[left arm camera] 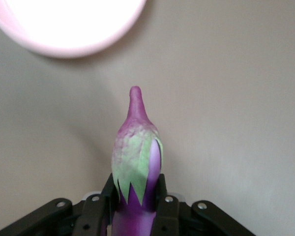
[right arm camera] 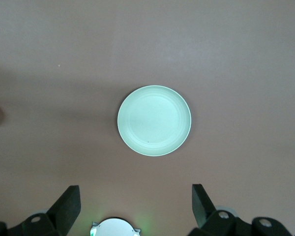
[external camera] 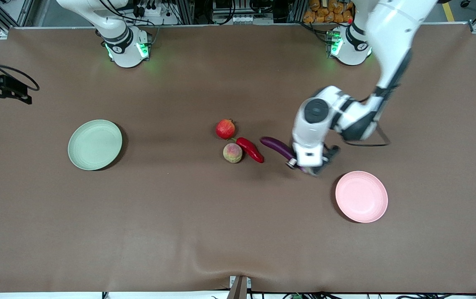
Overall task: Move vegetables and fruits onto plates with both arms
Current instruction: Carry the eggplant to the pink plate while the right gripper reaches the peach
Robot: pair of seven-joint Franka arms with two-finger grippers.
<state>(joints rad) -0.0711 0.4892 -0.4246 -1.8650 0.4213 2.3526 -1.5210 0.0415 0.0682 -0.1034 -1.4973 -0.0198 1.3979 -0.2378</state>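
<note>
Your left gripper (left arm camera: 132,206) pinches the eggplant (left arm camera: 135,162), apparently lifted; right gripper (right arm camera: 135,206) moves, fingers spread, above the green plate (right arm camera: 154,120).

Purple eggplant (external camera: 278,149) in left claw (external camera: 304,168)

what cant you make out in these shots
- Eggplant, front view: the end toward the pink plate is covered by the left hand.
- Eggplant, left wrist view: its body below the fingers is cut off by the edge.
- Right hand, front view: partly out of frame; the right wrist view shows its spread fingers, over the table near the green plate.
</note>
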